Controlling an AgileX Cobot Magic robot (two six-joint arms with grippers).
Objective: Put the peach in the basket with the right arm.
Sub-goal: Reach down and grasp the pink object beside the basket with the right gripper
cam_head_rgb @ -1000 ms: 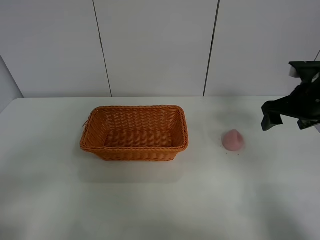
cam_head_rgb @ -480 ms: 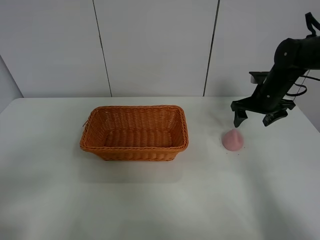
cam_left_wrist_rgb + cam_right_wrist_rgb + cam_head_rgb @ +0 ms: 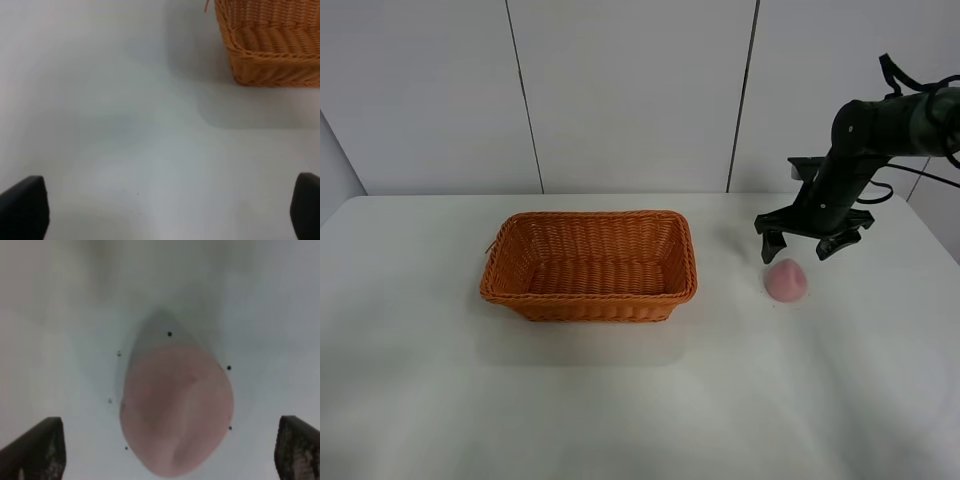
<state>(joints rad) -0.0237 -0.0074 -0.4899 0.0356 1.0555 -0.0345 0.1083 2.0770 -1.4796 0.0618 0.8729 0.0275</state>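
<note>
The pink peach (image 3: 786, 280) lies on the white table, right of the orange wicker basket (image 3: 589, 264). My right gripper (image 3: 804, 248) hovers just above and behind the peach, open, its two fingers spread wider than the fruit. In the right wrist view the peach (image 3: 176, 410) fills the middle, between the two fingertips (image 3: 40, 447) at the frame's corners. The left wrist view shows a corner of the basket (image 3: 270, 45) and my left gripper (image 3: 165, 207) open over bare table; the left arm is outside the exterior view.
White table (image 3: 620, 400) runs wide around the basket. A panelled white wall (image 3: 630, 90) stands behind. Small dark specks (image 3: 169, 333) dot the table around the peach.
The right arm has swung in from the right edge toward the peach and now hangs right over it, fingers open. The peach and the basket have stayed where they were.
</note>
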